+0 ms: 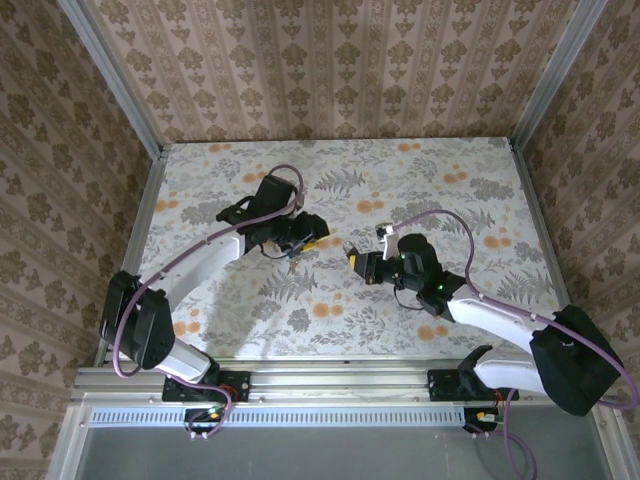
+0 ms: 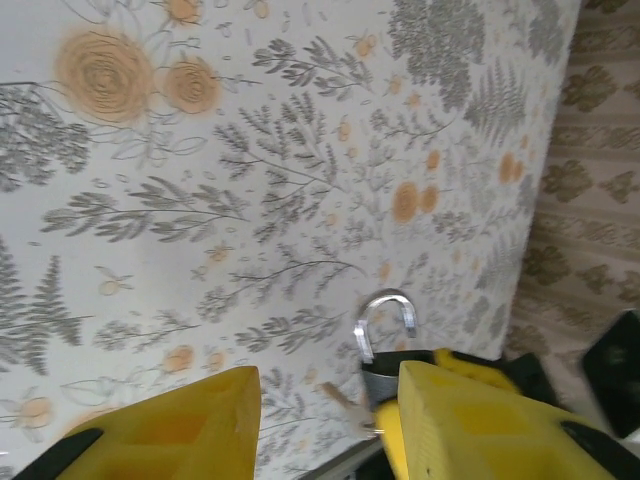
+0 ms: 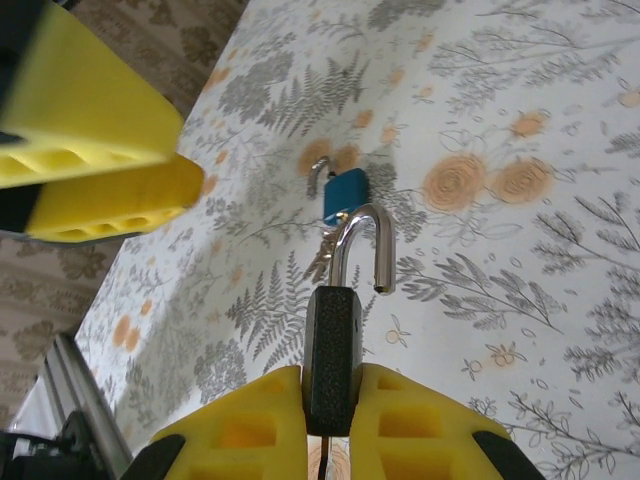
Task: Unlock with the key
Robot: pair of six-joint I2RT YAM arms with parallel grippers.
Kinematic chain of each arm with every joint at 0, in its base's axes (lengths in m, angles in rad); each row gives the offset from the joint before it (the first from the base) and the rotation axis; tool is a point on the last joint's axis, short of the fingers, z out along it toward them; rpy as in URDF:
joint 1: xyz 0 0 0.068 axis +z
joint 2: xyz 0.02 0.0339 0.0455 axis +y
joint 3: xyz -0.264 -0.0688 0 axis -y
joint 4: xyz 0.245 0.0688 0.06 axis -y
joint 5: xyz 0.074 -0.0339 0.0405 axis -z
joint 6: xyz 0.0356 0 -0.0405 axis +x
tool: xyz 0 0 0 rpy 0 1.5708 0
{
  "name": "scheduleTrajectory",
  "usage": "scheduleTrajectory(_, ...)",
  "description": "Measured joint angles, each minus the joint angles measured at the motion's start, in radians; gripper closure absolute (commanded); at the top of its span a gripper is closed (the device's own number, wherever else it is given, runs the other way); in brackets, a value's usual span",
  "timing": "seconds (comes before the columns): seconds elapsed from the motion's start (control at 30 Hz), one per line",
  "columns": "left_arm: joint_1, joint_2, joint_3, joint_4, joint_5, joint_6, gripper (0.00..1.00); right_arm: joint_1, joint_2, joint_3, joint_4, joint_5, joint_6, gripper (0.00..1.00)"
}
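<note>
**One padlock [image 3: 333, 335] held, shackle [image 3: 385, 250] open**

I see the right end effector [image 3: 330, 385] clamped on the padlock's black body. A blue padlock [image 3: 345, 195] lies on the table [image 3: 520, 90] just beyond it. The left end effector [image 2: 325, 385] stands open nearby.

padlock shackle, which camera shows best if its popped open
The right wrist view. The shackle stands up from the black padlock clamped in the right gripper, one leg hanging free of the body. The left wrist view catches its loop, base partly behind a yellow finger. The top view leaves it too small to judge.
</note>
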Motion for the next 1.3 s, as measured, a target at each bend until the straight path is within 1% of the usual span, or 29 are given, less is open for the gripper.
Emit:
scheduleTrajectory(0.17, 0.006, 0.003, 0.020, -0.126, -0.011, 0.144, 0.58, -0.006, 0.035, 0.090, -0.077, -0.093, -0.102, 0.96)
scheduleTrajectory(0.27, 0.006, 0.003, 0.027, -0.158, -0.015, 0.198, 0.58, -0.006, 0.061, 0.127, -0.111, -0.148, -0.152, 0.96)
scheduleTrajectory(0.4, 0.006, 0.003, 0.027, -0.177, -0.018, 0.237, 0.57, -0.006, 0.079, 0.144, -0.142, -0.203, -0.195, 0.96)
scheduleTrajectory(0.67, 0.006, 0.003, 0.027, -0.176, -0.016, 0.271, 0.56, -0.006, 0.097, 0.160, -0.166, -0.273, -0.238, 0.97)
scheduleTrajectory(1.3, -0.014, 0.028, 0.042, -0.170, 0.004, 0.306, 0.56, 0.002, 0.098, 0.172, -0.168, -0.332, -0.262, 0.97)
